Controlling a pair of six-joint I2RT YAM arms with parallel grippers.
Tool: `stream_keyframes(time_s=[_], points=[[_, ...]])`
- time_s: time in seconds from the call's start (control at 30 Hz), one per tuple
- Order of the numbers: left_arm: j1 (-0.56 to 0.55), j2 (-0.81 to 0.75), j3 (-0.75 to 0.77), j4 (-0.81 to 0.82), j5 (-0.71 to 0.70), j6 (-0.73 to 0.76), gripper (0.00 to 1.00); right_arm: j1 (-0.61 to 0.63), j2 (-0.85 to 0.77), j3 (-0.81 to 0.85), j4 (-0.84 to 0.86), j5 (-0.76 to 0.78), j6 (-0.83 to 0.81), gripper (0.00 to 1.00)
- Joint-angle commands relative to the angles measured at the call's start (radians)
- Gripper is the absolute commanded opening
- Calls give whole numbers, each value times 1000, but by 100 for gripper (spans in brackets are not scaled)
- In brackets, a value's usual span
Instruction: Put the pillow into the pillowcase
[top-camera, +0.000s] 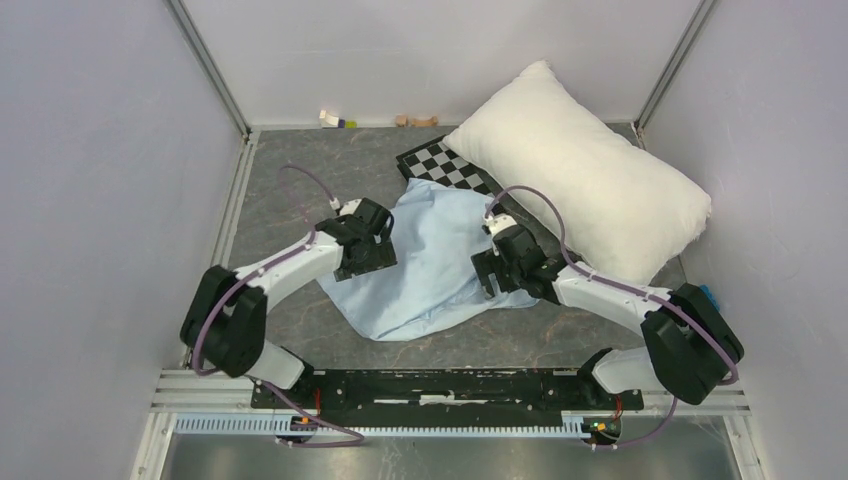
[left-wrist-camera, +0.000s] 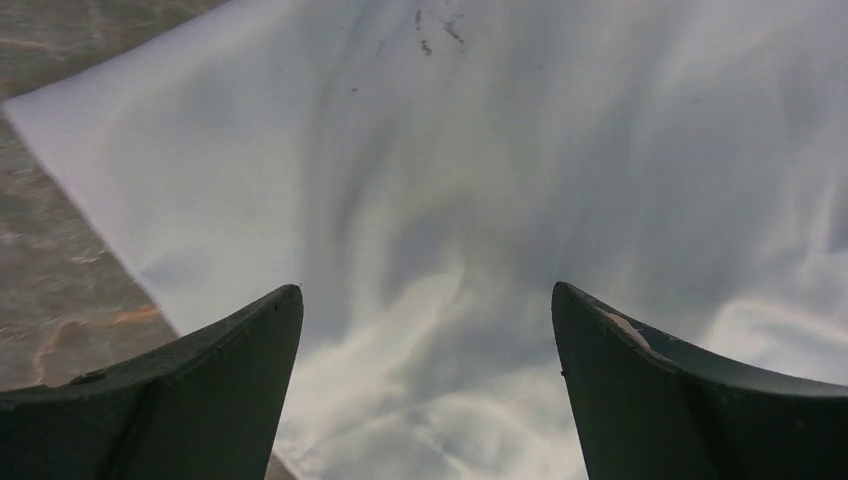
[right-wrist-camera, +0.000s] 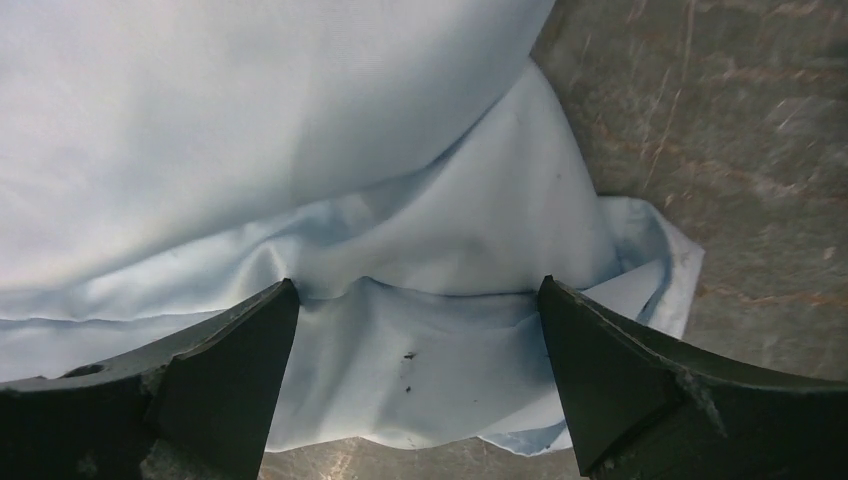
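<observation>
Top view: pillowcase (top-camera: 435, 262) sits crumpled mid-tabletop (top-camera: 300, 180), pillow (top-camera: 590, 195) far right behind it. Left wrist: left end effector (left-wrist-camera: 425, 290) gapes open over cloth. Right wrist: right end effector (right-wrist-camera: 417, 282) is open too, right at the hem. It should probably pinch just one layer.

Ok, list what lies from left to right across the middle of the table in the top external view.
Left gripper, jaws open → pillowcase → right gripper, jaws open → pillow. The checkerboard panel is left out: it sits farther back, over the pillowcase's span.
</observation>
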Motion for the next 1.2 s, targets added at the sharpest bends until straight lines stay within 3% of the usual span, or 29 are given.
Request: stream_keyframes(time_s=[0.0,0.1,0.17,0.2,0.27,0.33,0.37,0.43,0.5,0.63,0.7,0.9,0.97,1.03,1.17], points=[[0,135,57,158,50,-38,100,1,-10,-73,72,-22,49,98],[-2,238,100,182,70,-42,100,4,-24,-121,97,-29,73,98],[-3,297,121,185,64,-55,89,4,-34,-136,100,-26,78,94],[-4,318,131,185,53,-61,80,3,-40,-138,99,-21,78,91],[2,347,153,177,9,-70,53,4,-50,-126,90,-9,75,79],[21,368,192,128,-38,-73,20,3,-57,-99,74,3,65,60],[37,370,210,97,-66,-75,4,4,-56,-77,60,8,61,46],[84,352,233,50,-105,-66,2,3,-54,-20,28,23,47,19],[147,305,244,10,-136,-49,2,3,-47,63,-21,53,29,0],[288,179,292,-86,-200,-2,2,2,-15,312,-123,139,-21,0],[357,117,350,-101,-180,35,2,2,32,521,-177,170,-56,0],[417,109,790,-268,-234,128,2,2,272,1279,-430,218,-143,0],[419,114,928,-327,-259,132,2,2,318,1457,-492,234,-151,0],[424,105,997,-364,-270,141,2,4,291,1476,-508,218,-136,0],[453,35,946,-403,-288,153,2,63,70,1099,-409,164,-78,0]])
